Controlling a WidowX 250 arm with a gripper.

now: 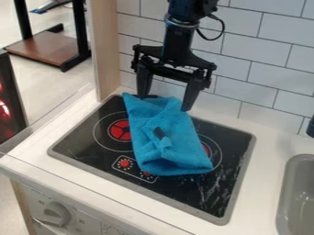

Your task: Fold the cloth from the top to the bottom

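While the cloth (175, 158) partly conceals the stovetop (76, 140), the gripper (165, 103) hangs, fingers spread, at the cloth's upper end; contact is indeterminable.

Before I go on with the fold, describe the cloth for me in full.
The cloth is bright blue, fuzzy like towelling, and lies rumpled in loose overlapping layers on the black stovetop. Pointed at its upper left corner, it widens toward the front. A small dark patch, perhaps a label, sits mid-cloth. It partly covers both burners. The open tool straddles its upper end; whether the fingers touch it, I can't tell.
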